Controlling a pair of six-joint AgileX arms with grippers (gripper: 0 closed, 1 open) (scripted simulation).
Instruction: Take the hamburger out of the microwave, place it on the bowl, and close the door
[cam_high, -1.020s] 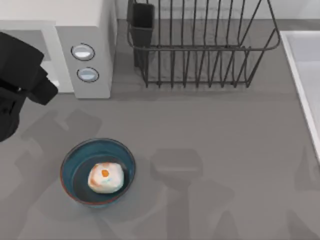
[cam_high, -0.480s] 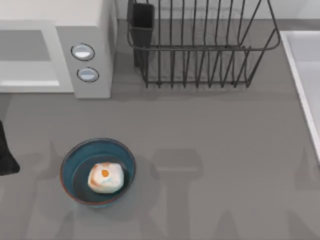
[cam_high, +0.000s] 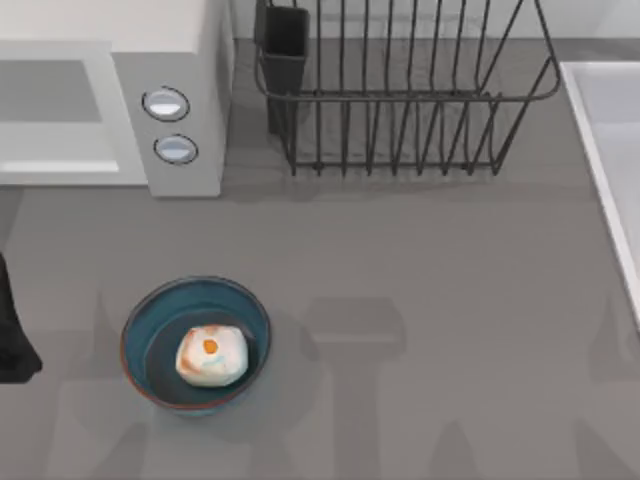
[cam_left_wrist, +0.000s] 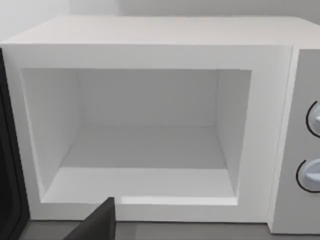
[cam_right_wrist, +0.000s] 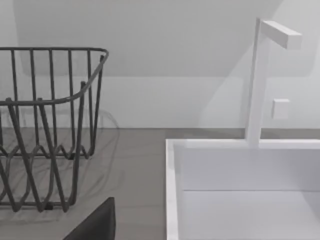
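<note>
The hamburger (cam_high: 211, 355) is a cream-white lump with an orange spot, lying inside the deep-blue bowl (cam_high: 140, 312) at the table's front left. The microwave (cam_high: 170, 60) stands at the back left with two round knobs on its panel. Its cavity (cam_left_wrist: 145, 145) is open and bare in the left wrist view. A dark strip of the door (cam_left_wrist: 7, 165) stands swung open beside it. My left arm (cam_high: 12, 335) is at the table's far left edge, left of the bowl and apart from it. A dark part of my left gripper (cam_left_wrist: 97, 226) faces the cavity. My right gripper (cam_right_wrist: 95, 225) is parked toward the sink.
A black wire dish rack (cam_high: 400, 90) with a dark cup holder (cam_high: 285, 45) stands at the back, right of the microwave. A white sink basin (cam_high: 605, 150) with a white tap (cam_right_wrist: 260, 80) lies along the right edge.
My left arm has pulled back from in front of the microwave to the table's left edge, then slid a little toward the front. The hamburger and bowl have not moved.
</note>
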